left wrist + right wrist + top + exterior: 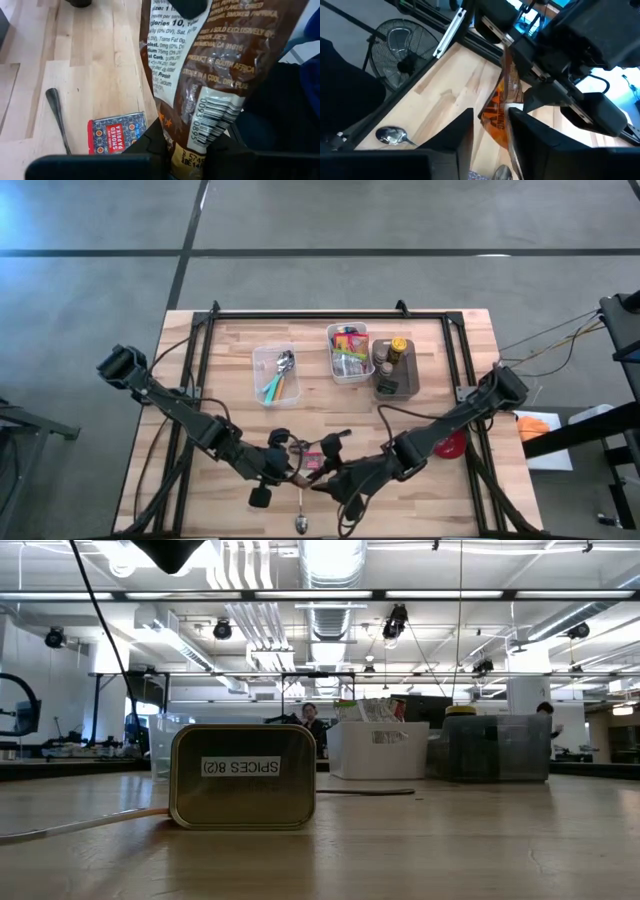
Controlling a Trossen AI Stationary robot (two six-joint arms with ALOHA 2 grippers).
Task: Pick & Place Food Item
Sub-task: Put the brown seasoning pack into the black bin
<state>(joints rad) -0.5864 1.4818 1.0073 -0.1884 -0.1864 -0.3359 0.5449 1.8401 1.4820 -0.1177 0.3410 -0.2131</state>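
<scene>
Spice packet (200, 75): was held up off the table between both grippers, near the front edge, above the smoked paprika tin (117, 132).
Open room: bare wood was seen left of the packet; a spoon (301, 515) lay at the front edge, bins (350, 352) close together at the back.
Left gripper (182, 145): was clamped nearly shut on the packet's lower edge.
Right gripper (490, 117): was narrowed around the packet's other end, fingers (462, 127) at its sides.

bins: three (275, 374) | spoons on table: two (301, 518) | spice tins: one (243, 776) | brown food pouches: one (210, 75), between both grippers | arms: two
</scene>
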